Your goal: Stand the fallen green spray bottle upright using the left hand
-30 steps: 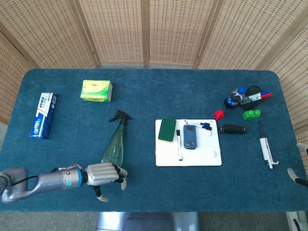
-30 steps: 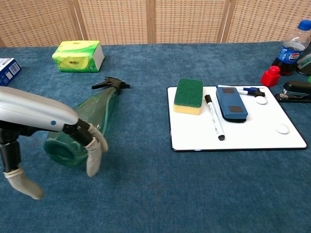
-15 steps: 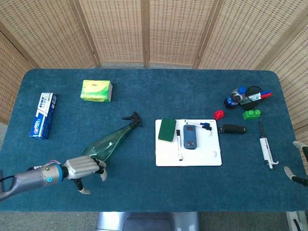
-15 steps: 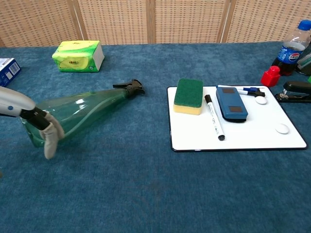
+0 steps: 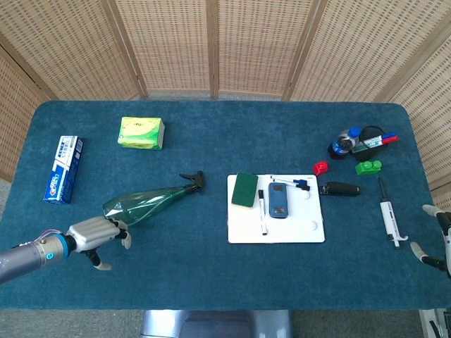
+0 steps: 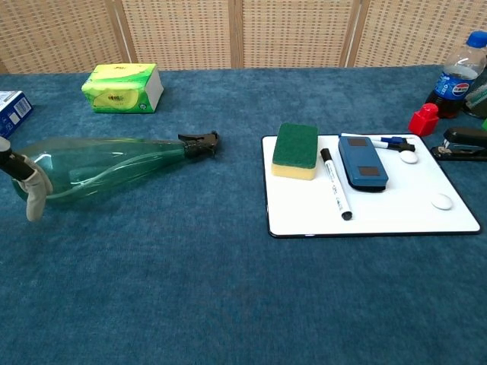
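Note:
The green spray bottle [image 5: 144,203] lies on its side on the blue table, base to the left and black nozzle [image 5: 194,179] pointing right. In the chest view the green spray bottle [image 6: 106,166] stretches across the left half. My left hand [image 5: 95,236] sits just near of the bottle's base; its fingers touch the near side while the thumb points away, so nothing is clasped. One finger [image 6: 34,199] shows at the chest view's left edge, in front of the base. Only fingertips of my right hand [image 5: 431,239] show at the right edge.
A white board [image 5: 310,232] right of the nozzle carries a green sponge [image 5: 245,189], a marker and an eraser. A green tissue pack [image 5: 141,132] and a toothpaste box [image 5: 63,169] lie at the back left. Small items cluster at the far right.
My left hand has moved left along the near edge. The bottle's base swung left and away with it, so the bottle now lies nearly crosswise with its nozzle pointing right.

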